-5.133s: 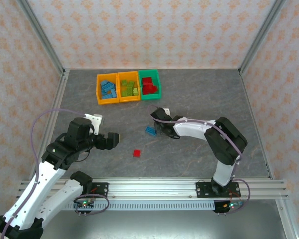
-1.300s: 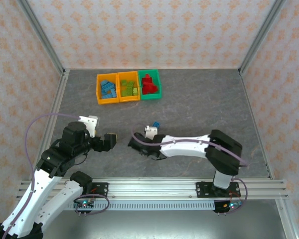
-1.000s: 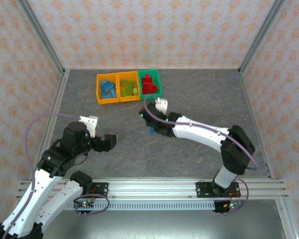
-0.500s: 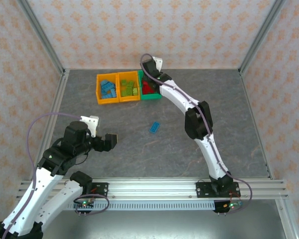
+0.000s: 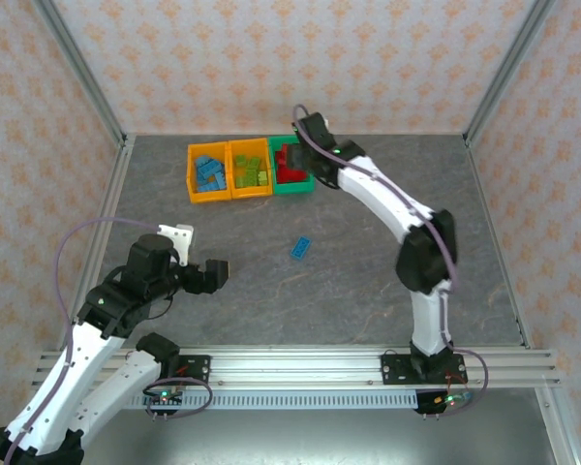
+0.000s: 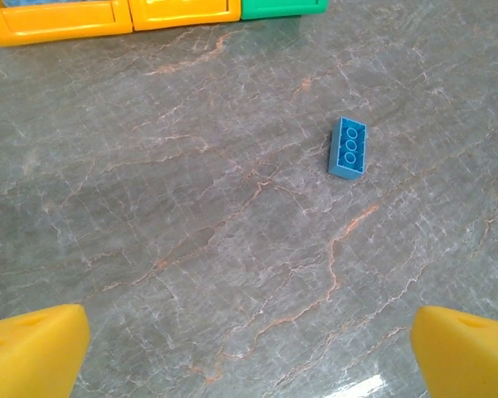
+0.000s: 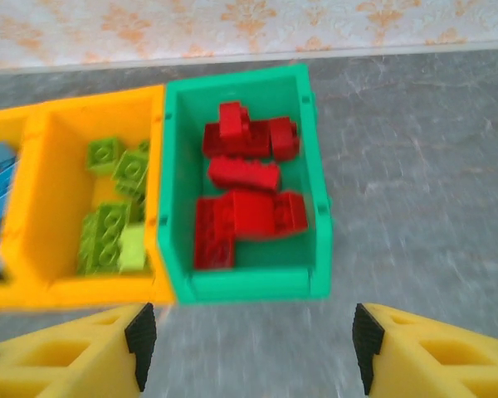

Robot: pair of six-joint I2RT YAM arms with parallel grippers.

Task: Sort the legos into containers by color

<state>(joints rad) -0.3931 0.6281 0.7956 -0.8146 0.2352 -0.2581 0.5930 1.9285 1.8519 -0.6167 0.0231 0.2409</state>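
Note:
Three containers stand in a row at the back. The left orange bin (image 5: 193, 174) holds blue legos (image 5: 209, 172), the middle orange bin (image 5: 250, 192) (image 7: 50, 286) lime green legos (image 5: 252, 171) (image 7: 112, 217), and the green bin (image 5: 289, 189) (image 7: 247, 280) red legos (image 5: 288, 170) (image 7: 247, 211). One blue lego (image 5: 299, 249) (image 6: 348, 148) lies flat on the table. My right gripper (image 5: 308, 172) (image 7: 249, 348) hangs open by the green bin's near wall, nothing between its fingers. My left gripper (image 5: 216, 274) (image 6: 249, 356) is open and empty, high over bare table, well short of the blue lego.
Grey marbled table (image 5: 368, 194) with metal posts and papered walls on three sides. The right arm (image 5: 421, 247) stretches up the right half of the table to the bins. In the left wrist view the bins' near walls (image 6: 58, 16) line the top edge.
My right arm has swung from mid-table up to the green bin and its jaws have opened. The red lego that lay on the table earlier is gone from there. The left arm has stayed put.

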